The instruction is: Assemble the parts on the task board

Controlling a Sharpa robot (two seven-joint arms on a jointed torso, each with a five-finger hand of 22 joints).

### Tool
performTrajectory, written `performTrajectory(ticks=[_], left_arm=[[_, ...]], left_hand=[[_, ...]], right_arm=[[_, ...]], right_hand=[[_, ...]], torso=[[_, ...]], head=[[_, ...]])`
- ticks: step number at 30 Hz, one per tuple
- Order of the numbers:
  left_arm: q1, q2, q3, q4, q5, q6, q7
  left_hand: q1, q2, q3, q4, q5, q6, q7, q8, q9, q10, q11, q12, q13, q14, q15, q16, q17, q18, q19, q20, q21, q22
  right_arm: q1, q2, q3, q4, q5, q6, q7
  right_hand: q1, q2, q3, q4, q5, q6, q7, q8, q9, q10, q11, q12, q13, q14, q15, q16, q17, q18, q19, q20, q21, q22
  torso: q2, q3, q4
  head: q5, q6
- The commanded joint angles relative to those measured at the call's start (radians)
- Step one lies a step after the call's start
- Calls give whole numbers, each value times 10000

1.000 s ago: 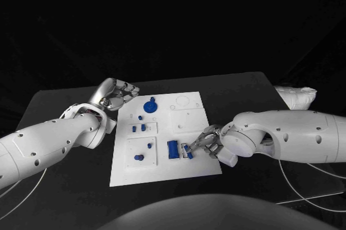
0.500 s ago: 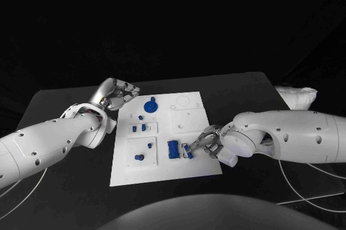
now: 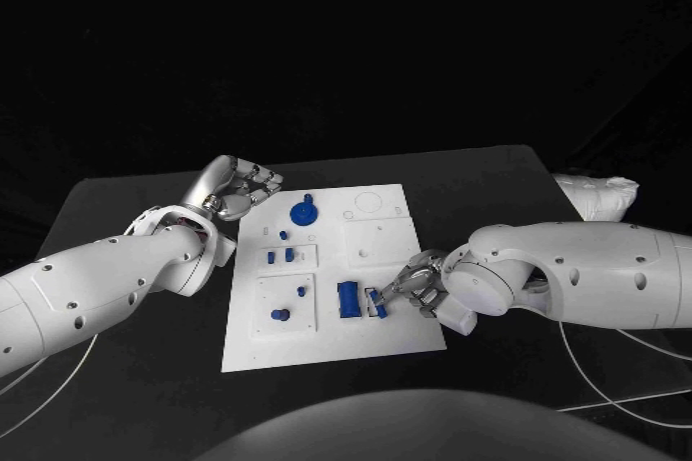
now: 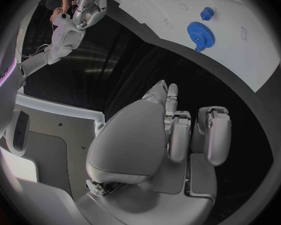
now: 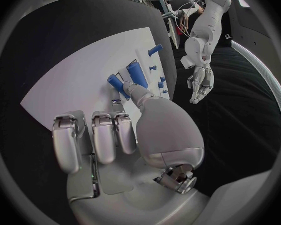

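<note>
The white task board point(image 3: 378, 343) lies in the middle of the black table. A blue gear point(image 3: 302, 213) point(image 4: 198, 32) stands near its far left corner. A long blue block point(image 3: 346, 300) point(image 5: 135, 72) lies near the board's right side, and small blue pegs point(image 3: 283, 254) sit in recesses to its left. My right hand point(image 3: 415, 286) point(image 5: 137, 130) rests at the board's right edge and pinches a small blue part point(image 3: 378, 303) point(image 5: 117, 82) at its thumb tip, beside the long block. My left hand point(image 3: 238, 189) point(image 4: 178, 130) hovers off the board's far left corner with fingers curled in, holding nothing.
A white bundle point(image 3: 599, 193) lies at the table's far right edge. Thin white cables point(image 3: 620, 366) trail under my right arm. Bare black table point(image 3: 476, 181) stretches beyond the board and to its left.
</note>
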Motion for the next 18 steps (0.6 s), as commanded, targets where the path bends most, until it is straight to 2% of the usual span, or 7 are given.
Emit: performTrajectory(ticks=[1, 18], left_arm=[[7, 16, 8, 28, -1, 95, 31], [8, 24, 8, 25, -3, 101, 31]], left_hand=[[-91, -4, 61, -17, -42, 69, -8, -32, 17, 43, 16, -36, -4, 1042, -46, -51, 2630, -161, 836, -45, 9, 2544], [-96, -5, 65, -17, -43, 68, -8, -33, 17, 42, 16, -37, -4, 1042, -46, -51, 2630, -160, 835, -45, 7, 2544]], right_arm=[[-24, 43, -15, -4, 0, 123, -27], [-23, 105, -15, -52, 0, 87, -98]], right_hand=[[-103, -57, -100, 27, -60, -126, 22, -74, -102, 1048, 104, 28, 2634, 1061, 93, 41, 2627, -143, 1054, 69, 45, 2634], [-245, -199, -339, 131, -224, -348, 103, -38, -219, 1048, 185, 28, 2634, 1061, 203, 41, 2627, -143, 1054, 179, 45, 2634]], torso=[[-2, 3, -1], [-2, 0, -5]], head=[[-16, 0], [-12, 0]])
